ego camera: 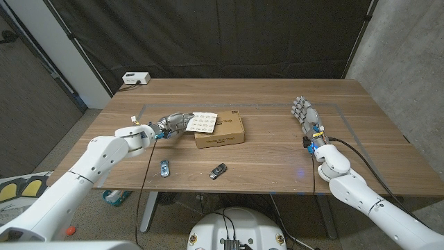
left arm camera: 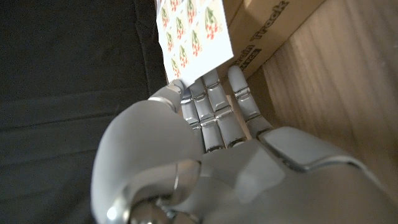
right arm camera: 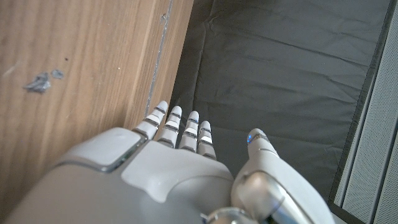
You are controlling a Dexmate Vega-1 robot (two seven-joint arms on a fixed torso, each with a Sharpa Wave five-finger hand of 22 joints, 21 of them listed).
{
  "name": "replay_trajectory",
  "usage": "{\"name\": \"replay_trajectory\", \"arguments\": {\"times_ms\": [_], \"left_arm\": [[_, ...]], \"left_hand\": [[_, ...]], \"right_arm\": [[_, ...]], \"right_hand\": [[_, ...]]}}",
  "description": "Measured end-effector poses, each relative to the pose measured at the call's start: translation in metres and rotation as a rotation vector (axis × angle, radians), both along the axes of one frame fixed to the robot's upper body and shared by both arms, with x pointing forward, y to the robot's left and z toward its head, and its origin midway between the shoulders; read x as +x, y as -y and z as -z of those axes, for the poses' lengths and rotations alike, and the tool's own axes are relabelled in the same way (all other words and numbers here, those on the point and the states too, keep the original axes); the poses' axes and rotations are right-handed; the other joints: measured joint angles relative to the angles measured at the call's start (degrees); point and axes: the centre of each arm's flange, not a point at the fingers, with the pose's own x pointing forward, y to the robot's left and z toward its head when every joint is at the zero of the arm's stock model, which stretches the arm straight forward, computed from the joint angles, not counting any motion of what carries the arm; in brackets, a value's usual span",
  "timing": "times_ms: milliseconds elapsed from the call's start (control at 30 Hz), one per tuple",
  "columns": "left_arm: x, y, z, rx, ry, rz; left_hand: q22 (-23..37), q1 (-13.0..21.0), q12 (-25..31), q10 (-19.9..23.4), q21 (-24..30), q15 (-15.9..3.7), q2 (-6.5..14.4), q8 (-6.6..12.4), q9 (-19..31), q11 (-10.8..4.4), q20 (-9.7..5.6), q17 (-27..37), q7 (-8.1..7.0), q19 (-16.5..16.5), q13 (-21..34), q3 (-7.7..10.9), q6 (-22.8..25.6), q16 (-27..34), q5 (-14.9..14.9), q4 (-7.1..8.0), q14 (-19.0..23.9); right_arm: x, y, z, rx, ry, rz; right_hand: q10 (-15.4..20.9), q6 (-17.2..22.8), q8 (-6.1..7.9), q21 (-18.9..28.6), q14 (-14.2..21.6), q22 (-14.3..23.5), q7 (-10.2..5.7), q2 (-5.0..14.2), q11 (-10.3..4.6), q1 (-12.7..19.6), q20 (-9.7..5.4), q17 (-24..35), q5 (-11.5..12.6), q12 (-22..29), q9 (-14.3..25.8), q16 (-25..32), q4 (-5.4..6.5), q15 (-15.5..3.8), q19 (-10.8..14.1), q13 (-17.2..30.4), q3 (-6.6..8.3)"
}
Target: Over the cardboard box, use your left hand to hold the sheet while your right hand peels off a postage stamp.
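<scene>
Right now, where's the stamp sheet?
In the head view the stamp sheet sits over the left end of the cardboard box, left of table centre, held at its edge by the left hand.

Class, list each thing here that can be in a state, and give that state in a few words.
Left hand: grips the stamp sheet's edge.
Stamp sheet: held over the box, stamps on it.
Cardboard box: closed, on the table.
Right hand: fingers straight, holds nothing, apart from the box.

Head view looks down over table [ego camera: 277,149]; wrist views close behind hands.
</scene>
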Motion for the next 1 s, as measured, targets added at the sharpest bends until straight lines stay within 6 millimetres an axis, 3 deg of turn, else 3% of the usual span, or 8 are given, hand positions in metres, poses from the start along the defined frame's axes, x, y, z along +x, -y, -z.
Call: {"name": "replay_trajectory", "arguments": {"times_ms": [167,233,333,600,700,867,900,1000], "left_arm": [[0.01,0.001,0.014,-0.056,-0.01,0.011],[0.004,0.005,-0.007,-0.071,0.118,0.08],[0.006,0.008,-0.008,-0.094,0.148,0.102],[0.011,0.013,-0.011,-0.128,0.201,0.122],[0.014,0.017,-0.013,-0.146,0.21,0.127],[0.015,0.024,-0.023,-0.165,0.24,0.134],[0.017,0.025,-0.019,-0.164,0.231,0.133],[0.018,0.029,-0.021,-0.173,0.236,0.139]], "left_hand": [[-0.3,0.1,-0.3,-0.2,0.0,0.0,0.1,0.21,0.1,-0.38,-0.31,0.0,-0.5,-0.3,0.3,-0.18,-0.5,-1.0,0.1,0.73,0.0],[-0.5,0.0,-0.3,-0.2,0.0,0.0,0.1,0.22,1.1,-0.39,-0.31,0.0,-0.68,-0.3,0.4,0.03,-0.7,-1.3,0.4,0.94,0.0],[-0.6,-0.1,-0.7,-0.2,0.0,0.0,0.2,0.32,1.1,-0.4,-0.29,0.0,-0.69,-0.3,0.4,-0.18,-0.7,-1.6,0.7,1.21,0.0],[-0.8,-0.8,-1.2,-0.4,0.0,0.22,0.0,0.32,2.0,-0.62,-0.19,-0.2,-0.78,-0.4,-0.5,0.26,-0.7,-2.5,1.2,1.66,0.2],[-0.8,-0.8,-1.9,-0.5,0.2,0.07,0.0,0.32,2.0,-0.67,-0.49,-0.2,-0.78,-0.7,-1.3,0.26,-0.8,-3.0,1.2,1.66,0.4],[-0.6,-1.1,-2.8,-0.5,0.9,0.02,-0.3,0.32,3.1,-0.67,-0.86,-0.7,-0.78,-0.6,-2.9,0.54,-0.8,-3.9,1.2,1.94,1.5],[-0.6,-1.1,-3.0,-0.5,0.9,-0.23,-0.4,0.32,3.1,-0.67,-1.09,-0.9,-0.78,-0.7,-3.2,0.54,-0.8,-4.2,1.2,1.94,1.8],[-0.4,-1.2,-3.8,-0.5,1.7,-0.52,-0.4,0.32,3.2,-0.67,-1.32,-2.1,-0.74,-0.4,-4.5,0.78,-0.7,-5.4,1.2,2.0,2.4]], "right_arm": [[-0.001,-0.001,-0.001,-0.018,0.003,0.015],[-0.004,-0.003,-0.007,-0.031,0.018,0.005],[-0.008,-0.006,-0.011,-0.052,0.03,0.015],[-0.022,-0.018,-0.025,-0.122,0.084,0.057],[-0.032,-0.026,-0.032,-0.18,0.116,0.113],[-0.046,-0.04,-0.042,-0.176,0.151,0.075],[-0.054,-0.052,-0.046,-0.289,0.218,0.102],[-0.052,-0.044,-0.043,-0.292,0.191,0.244]], "right_hand": [[1.0,1.4,0.09,0.0,0.0,0.0,-0.01,0.02,-0.03,0.0,0.0,-0.1,0.0,0.5,0.0,0.0,-0.42,0.0,0.0,0.0,0.42],[1.6,2.0,0.49,0.0,0.3,0.0,-0.11,0.4,-0.13,0.4,0.0,-0.1,0.0,0.7,0.0,0.0,-0.66,-0.32,0.0,0.0,0.66],[3.0,3.4,0.7,0.0,1.6,0.0,-0.13,0.14,-0.17,1.5,0.0,-0.2,0.0,1.0,0.0,0.0,-1.33,-0.69,0.0,0.0,1.28],[8.6,9.6,1.58,1.7,8.3,0.2,-0.8,-0.44,-1.16,5.4,-0.66,-0.2,-0.5,2.7,0.0,1.1,-4.24,-3.39,4.1,0.0,1.85],[10.8,12.0,2.01,2.4,10.6,0.3,-1.17,-0.82,-1.51,7.5,-1.07,-0.2,-0.7,3.2,0.3,1.5,-5.23,-5.04,5.8,0.0,2.25],[13.3,15.3,2.47,3.3,13.3,0.6,-2.38,-0.77,-2.1,11.8,-1.93,0.0,-0.7,3.6,0.3,1.5,-6.65,-5.52,7.5,0.2,2.99],[13.9,16.2,2.78,3.7,14.0,0.6,-2.47,-0.85,-2.15,13.1,-1.85,0.0,-0.7,3.8,0.3,1.5,-6.92,-5.48,8.2,0.2,3.27],[16.3,19.9,3.32,4.9,16.4,0.6,-3.28,-1.75,-2.98,19.1,-1.68,0.0,-0.7,4.4,0.3,1.8,-7.53,-5.48,10.3,0.3,3.88]]}}
